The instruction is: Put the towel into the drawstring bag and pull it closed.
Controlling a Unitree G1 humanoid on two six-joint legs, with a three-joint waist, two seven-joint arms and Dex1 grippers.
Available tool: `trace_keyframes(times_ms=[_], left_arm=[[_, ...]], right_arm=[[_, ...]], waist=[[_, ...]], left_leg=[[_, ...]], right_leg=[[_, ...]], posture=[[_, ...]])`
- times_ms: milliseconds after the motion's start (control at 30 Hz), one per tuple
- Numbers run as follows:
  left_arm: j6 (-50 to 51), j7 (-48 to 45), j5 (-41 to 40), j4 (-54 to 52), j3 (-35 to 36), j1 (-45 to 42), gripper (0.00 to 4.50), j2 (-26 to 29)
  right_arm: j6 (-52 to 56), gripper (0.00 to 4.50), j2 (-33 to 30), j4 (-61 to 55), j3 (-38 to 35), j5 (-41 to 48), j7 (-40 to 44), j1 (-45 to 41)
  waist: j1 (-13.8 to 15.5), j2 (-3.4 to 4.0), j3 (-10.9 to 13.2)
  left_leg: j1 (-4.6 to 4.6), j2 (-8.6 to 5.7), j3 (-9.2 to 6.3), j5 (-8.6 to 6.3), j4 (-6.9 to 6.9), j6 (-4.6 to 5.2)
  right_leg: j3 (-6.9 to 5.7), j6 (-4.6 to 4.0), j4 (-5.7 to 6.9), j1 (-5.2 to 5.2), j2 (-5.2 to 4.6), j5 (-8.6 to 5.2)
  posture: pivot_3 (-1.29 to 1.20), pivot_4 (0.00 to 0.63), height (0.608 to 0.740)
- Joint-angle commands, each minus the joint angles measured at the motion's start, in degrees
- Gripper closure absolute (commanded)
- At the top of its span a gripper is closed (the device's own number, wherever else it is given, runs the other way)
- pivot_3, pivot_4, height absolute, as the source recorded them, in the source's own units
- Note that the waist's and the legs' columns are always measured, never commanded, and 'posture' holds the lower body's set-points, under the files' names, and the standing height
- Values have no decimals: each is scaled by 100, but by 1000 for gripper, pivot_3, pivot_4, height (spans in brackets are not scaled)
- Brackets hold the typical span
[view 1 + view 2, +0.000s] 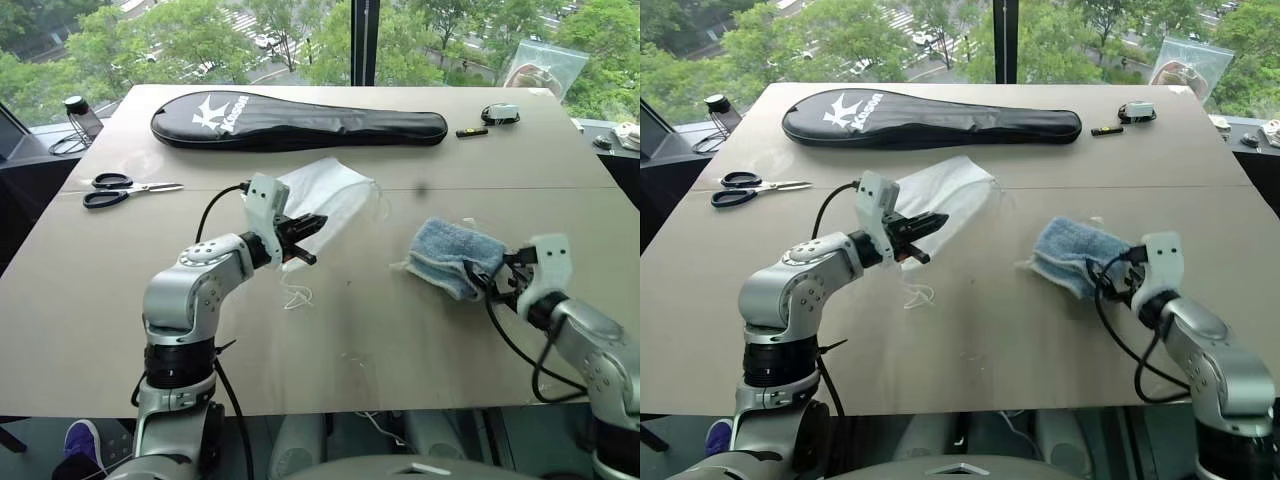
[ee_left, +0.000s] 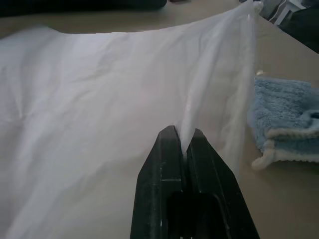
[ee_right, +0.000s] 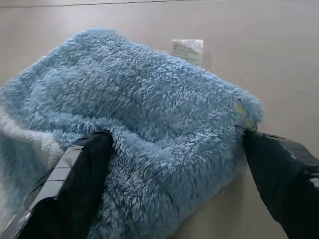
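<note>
The drawstring bag (image 1: 335, 195), a thin white pouch, lies mid-table with its near edge lifted. My left gripper (image 1: 316, 224) is shut on a fold of that fabric, and the left wrist view shows the black fingers (image 2: 164, 164) pressed together on the pinched cloth (image 2: 124, 89). Loose white cords (image 1: 297, 295) trail on the table below it. To the right lies the light-blue fluffy towel (image 1: 450, 255), bunched up. My right gripper (image 1: 503, 272) is open at its near-right edge. In the right wrist view one finger (image 3: 75, 174) stands on each side of the towel (image 3: 149, 114).
A long black racket cover (image 1: 300, 120) lies across the back of the table (image 1: 400, 360). Scissors (image 1: 120, 190) sit at the left. A clear plastic bag (image 1: 545, 68) and small dark items (image 1: 498, 114) are at the back right.
</note>
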Motion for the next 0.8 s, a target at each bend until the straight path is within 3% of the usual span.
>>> trace_keyframes(times_ms=[33,300,400,433,600,667,800], left_arm=[[176,290,-170,-191,10,-138,4473,-71],[270,724,-183,6,-129,-501,4473,-269],[235,754,-174,17,-219,-500,4500,-230],[227,766,-171,26,-231,-495,4500,-223],[192,803,-139,120,-305,-505,4500,-210],[173,790,-105,181,-393,-530,4500,-172],[104,777,-60,321,-552,-627,4500,-116]], right_arm=[[578,0,210,382,125,109,-186,-425],[584,0,-29,1348,1529,-265,632,-433],[291,1384,-43,1301,1692,-308,941,-355],[191,1584,-52,1261,1738,-323,1033,-344],[-524,3705,-173,1206,2008,-595,1427,-290],[-758,4199,-137,1148,2032,-597,1587,-272],[-1391,4270,-158,745,2147,-624,2029,-238]], waist=[[2,0,-1],[-165,-84,-60],[-174,-94,-70],[-175,-94,-70],[-175,-94,-70],[-175,-94,-69],[-174,-89,-66]], left_leg=[[0,0,-1,0,-4,0],[22,10,5,0,-6,0],[32,21,4,0,-14,0],[33,25,3,0,-15,0],[36,35,5,-1,-16,0],[39,35,9,-1,-16,0],[38,38,12,-1,-19,0]], right_leg=[[-1,-1,-1,0,1,0],[6,0,-4,12,14,0],[14,-2,-4,14,32,-1],[16,-2,-4,13,38,-1],[23,8,-4,12,51,-7],[29,14,-4,12,52,-10],[37,12,-4,6,57,-10]], posture=[[0,150,740],[0,150,740],[0,150,740],[0,150,740],[0,150,740],[0,150,740],[0,150,740]])
